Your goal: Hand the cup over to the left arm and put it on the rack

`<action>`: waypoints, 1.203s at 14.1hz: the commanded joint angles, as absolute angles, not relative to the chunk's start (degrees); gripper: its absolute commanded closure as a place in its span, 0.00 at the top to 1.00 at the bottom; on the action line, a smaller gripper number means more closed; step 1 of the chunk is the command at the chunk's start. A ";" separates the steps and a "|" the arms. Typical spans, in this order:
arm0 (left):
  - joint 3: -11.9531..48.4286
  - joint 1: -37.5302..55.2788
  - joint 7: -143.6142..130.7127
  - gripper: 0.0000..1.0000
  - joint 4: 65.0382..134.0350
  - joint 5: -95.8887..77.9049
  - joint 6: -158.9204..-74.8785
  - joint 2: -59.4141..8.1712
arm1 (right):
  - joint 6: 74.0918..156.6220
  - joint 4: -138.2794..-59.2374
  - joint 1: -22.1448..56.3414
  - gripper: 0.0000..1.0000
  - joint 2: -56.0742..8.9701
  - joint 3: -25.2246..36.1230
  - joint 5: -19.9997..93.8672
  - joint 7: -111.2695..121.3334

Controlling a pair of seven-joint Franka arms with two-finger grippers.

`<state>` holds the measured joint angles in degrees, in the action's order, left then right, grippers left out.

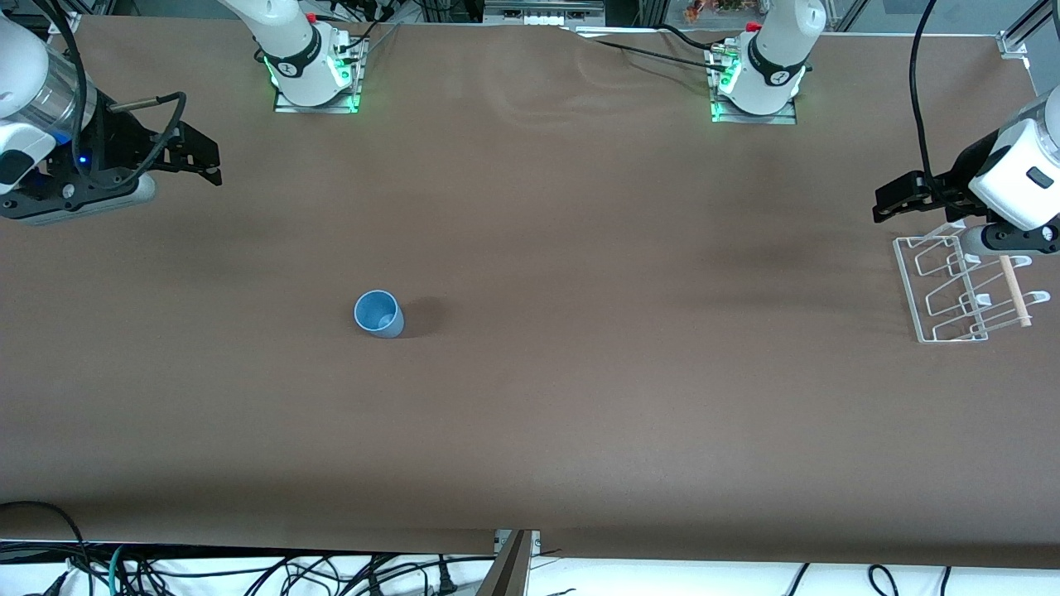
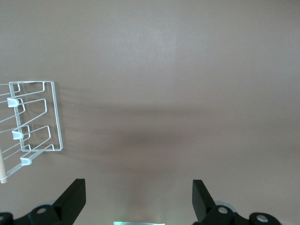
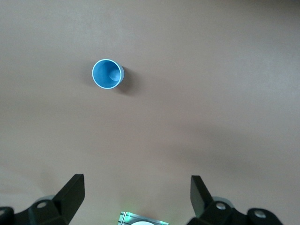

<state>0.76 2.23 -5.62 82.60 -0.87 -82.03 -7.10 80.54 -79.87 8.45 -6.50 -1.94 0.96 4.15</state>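
A: Where is the light-blue cup (image 1: 379, 313) right now?

B: It stands upright, mouth up, on the brown surface (image 1: 580, 397), toward the right arm's end. It is well apart from the white wire rack (image 1: 961, 290) and nearer to the front camera than both arm bases.

A: And the rack?

B: It sits at the left arm's end of the surface. Its white-tipped pegs point up and 1 wooden dowel (image 1: 1015, 291) lies across it.

A: What about the 2 tools?

B: The right tool (image 1: 195, 157) hangs in the air over the surface at the right arm's end, well apart from the cup. Its fingers (image 3: 70, 194) are spread wide with nothing between them. The left tool (image 1: 898, 197) is up over the surface just beside the rack. Its fingers (image 2: 72, 199) are also spread wide and hold nothing.

A: Is anything touching the cup?

B: No, it stands alone on the surface.
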 commanded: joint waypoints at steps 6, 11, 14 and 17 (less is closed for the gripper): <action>0.70 2.11 -5.36 1.00 81.04 -2.02 -81.56 -7.73 | 85.15 -86.99 7.91 1.00 -5.80 -2.02 1.23 3.34; 0.70 2.11 -5.27 1.00 81.04 -2.11 -81.56 -7.73 | 99.12 -95.35 8.52 0.99 -10.61 -2.46 1.32 0.88; 0.70 2.11 -5.27 1.00 81.04 -2.02 -81.56 -7.73 | 108.86 -95.27 12.38 0.99 -19.57 -2.55 1.93 -6.65; 0.62 2.02 -5.27 1.00 81.04 -1.93 -81.48 -7.73 | 116.70 -95.45 15.99 0.99 -26.53 -2.46 1.93 -10.20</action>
<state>0.76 2.23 -5.62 82.50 -0.87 -82.03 -7.18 113.89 -96.34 14.58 -23.14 -2.53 1.47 -8.28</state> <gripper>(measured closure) 0.000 0.004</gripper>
